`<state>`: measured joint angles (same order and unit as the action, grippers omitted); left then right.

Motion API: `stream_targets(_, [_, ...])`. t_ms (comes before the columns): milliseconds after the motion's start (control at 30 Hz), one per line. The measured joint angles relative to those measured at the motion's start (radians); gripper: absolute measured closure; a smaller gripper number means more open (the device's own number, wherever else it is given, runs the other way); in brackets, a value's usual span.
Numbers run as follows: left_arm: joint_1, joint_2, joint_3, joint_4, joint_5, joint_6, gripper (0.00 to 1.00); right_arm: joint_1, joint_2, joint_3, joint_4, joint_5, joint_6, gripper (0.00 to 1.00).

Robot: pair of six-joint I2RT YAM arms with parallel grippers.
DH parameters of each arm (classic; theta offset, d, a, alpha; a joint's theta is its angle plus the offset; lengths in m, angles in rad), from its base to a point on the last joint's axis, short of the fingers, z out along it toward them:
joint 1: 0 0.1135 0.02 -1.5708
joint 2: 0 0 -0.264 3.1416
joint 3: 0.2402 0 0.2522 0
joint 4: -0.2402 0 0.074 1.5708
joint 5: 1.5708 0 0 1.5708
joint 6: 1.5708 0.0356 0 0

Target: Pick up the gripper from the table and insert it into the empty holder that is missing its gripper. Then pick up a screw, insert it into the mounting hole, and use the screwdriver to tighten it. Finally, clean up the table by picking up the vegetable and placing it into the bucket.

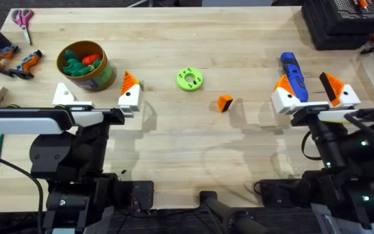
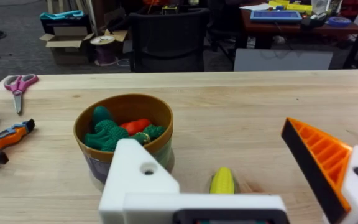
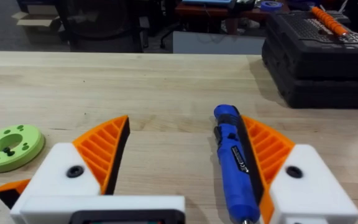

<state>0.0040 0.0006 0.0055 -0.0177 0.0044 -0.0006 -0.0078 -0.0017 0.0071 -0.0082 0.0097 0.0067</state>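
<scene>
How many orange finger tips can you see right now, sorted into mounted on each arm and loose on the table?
Mounted on the left gripper: 1 tip
Mounted on the right gripper: 2 tips
Loose gripper lying on the table: 1
Total: 4

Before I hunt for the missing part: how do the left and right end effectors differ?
The left end effector has one bare white holder and one orange tip; the right end effector has two orange tips. The vegetable lies between the left one's blocks, the screwdriver between the right's. Both are open, with white blocks.
</scene>
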Motion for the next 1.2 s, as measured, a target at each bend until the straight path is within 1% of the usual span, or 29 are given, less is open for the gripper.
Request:
stream_targets(367, [0.000,0.000,0.000,-0.015,0.000,0.000,0.015,-0.002,0.000,0.000,0.006,0.004,-0.001,0.010])
stream_targets(500, [0.000,0.001,0.014,-0.099,0.002,0.000,0.015,-0.002,0.000,0.000,0.027,0.004,-0.001,0.009])
stream_targets(567, [0.000,0.001,0.057,-0.179,0.003,0.000,0.015,-0.002,0.000,0.004,-0.003,0.004,0.000,0.010])
stream_targets(633, [0.000,0.014,0.125,-0.275,0.003,0.000,0.015,-0.002,0.002,0.024,-0.047,0.004,0.001,0.010])
stream_targets(700, [0.000,0.055,0.210,-0.343,0.004,0.000,0.015,-0.002,0.010,0.055,-0.080,0.004,0.002,0.012])
stream_targets(800, [0.000,0.160,0.359,-0.428,0.004,0.000,0.015,-0.002,0.059,0.135,-0.098,0.004,0.005,0.010])
stream_targets(867, [0.000,0.269,0.470,-0.483,0.005,0.000,0.015,-0.002,0.117,0.213,-0.116,0.004,0.008,0.010])
stream_targets(967, [0.000,0.454,0.638,-0.592,0.006,0.000,0.015,-0.002,0.229,0.340,-0.205,0.004,0.009,0.010])
stream_targets(1100, [0.000,0.711,0.872,-0.763,0.007,0.012,0.015,-0.002,0.419,0.532,-0.399,0.004,0.012,0.010])
stream_targets(1200, [0.000,0.878,1.031,-0.881,0.008,0.022,0.015,-0.002,0.558,0.683,-0.557,0.004,0.012,0.010])
